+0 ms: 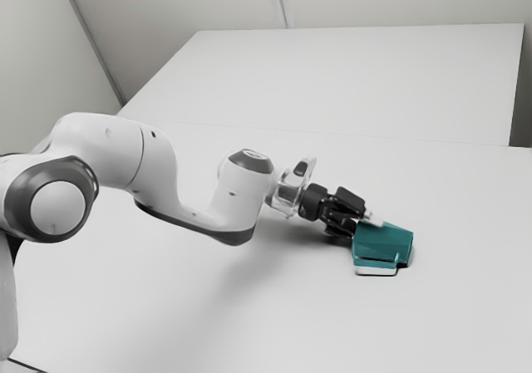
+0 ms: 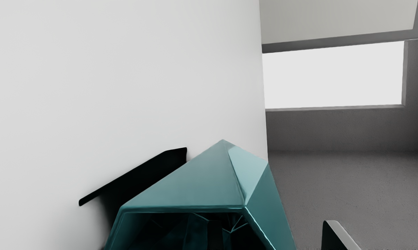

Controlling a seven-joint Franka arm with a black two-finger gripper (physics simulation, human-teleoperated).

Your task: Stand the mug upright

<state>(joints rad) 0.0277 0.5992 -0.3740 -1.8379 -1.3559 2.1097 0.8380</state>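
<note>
The teal mug (image 1: 383, 243) lies on its side on the table, its mouth turned toward the hand. At that mouth is my gripper (image 1: 364, 225), with one pale fingertip over the mug's upper side. In the wrist view the faceted mug (image 2: 188, 187) shows its dark opening. My gripper (image 2: 275, 238) straddles the mug's wall: one finger (image 2: 339, 234) stands outside with a gap to the wall, and a dark bar inside the mouth looks like the other. The fingers are apart and not clamped on the wall.
The white table (image 1: 208, 315) stretches around the mug, and its edge (image 2: 264, 104) runs beyond the mug in the wrist view. A large white panel (image 1: 357, 78) stands behind the table area in the exterior view.
</note>
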